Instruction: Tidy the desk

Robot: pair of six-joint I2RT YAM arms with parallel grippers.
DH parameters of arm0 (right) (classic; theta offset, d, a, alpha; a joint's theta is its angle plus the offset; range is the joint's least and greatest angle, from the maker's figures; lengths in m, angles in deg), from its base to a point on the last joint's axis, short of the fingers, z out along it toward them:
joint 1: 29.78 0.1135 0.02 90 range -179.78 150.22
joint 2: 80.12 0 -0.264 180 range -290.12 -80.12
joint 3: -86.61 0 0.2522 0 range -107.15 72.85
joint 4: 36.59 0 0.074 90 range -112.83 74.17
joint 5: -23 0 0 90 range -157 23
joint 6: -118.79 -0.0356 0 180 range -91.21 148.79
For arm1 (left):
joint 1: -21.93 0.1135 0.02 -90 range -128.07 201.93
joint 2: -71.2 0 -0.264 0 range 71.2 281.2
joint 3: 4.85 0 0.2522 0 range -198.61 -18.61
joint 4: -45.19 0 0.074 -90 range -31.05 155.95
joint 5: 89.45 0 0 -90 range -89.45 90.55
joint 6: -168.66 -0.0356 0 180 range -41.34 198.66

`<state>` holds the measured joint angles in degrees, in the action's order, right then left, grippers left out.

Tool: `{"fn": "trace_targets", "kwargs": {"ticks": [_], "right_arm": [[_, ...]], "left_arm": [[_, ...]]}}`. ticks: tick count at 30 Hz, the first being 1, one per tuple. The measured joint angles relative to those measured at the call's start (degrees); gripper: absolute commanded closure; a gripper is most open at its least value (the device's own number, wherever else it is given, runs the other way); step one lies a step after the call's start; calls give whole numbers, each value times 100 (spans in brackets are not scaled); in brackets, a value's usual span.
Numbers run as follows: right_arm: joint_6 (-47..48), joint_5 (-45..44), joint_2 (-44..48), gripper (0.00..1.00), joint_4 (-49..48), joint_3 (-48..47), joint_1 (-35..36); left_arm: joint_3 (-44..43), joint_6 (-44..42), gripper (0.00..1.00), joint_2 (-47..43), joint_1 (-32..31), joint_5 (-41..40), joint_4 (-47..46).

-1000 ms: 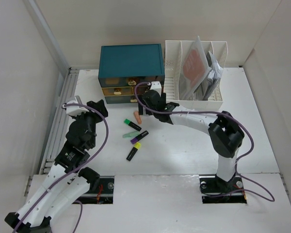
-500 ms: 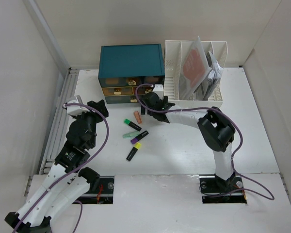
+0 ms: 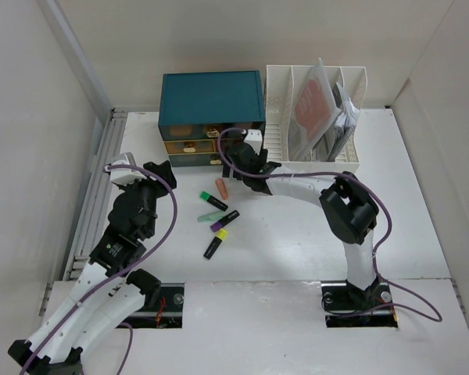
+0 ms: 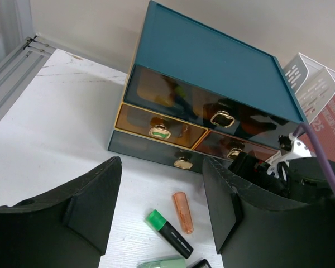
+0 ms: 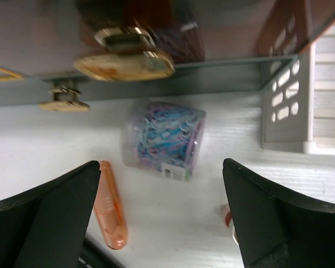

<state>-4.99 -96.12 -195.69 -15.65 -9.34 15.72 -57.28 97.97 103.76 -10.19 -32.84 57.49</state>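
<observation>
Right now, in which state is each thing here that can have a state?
left gripper, open, empty.
right gripper, open, holding nothing.
clip tub, on its side on the desk, not gripped.
drawer box, drawers look shut.
file rack, holds leaning papers.
highlighters, loose, lying flat.

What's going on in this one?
The right hand is open and poised over a small clear tub with colourful contents. The tub lies on the desk in front of the teal drawer box. The left hand, also open and empty, hangs back. Several highlighters lie loose on the desk.
</observation>
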Motion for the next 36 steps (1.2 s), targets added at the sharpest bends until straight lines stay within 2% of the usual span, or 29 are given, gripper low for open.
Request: {"fn": "trace_targets", "kwargs": {"ticks": [12,21,26,31,36], "right_arm": [[-79,-264,-227,5,-127,-256,223],[-96,-566,-492,9,-122,-341,223],[-74,-785,-581,16,-129,-560,221],[-39,-966,-691,29,-142,-616,223],[-15,-1016,-782,36,-131,-616,223]], "left_arm": [[0,-20,45,0,0,17,0],[0,-17,45,9,0,17,0],[2,-17,45,44,0,39,0],[9,-17,45,66,0,44,0],[9,-17,45,66,0,44,0]]}}
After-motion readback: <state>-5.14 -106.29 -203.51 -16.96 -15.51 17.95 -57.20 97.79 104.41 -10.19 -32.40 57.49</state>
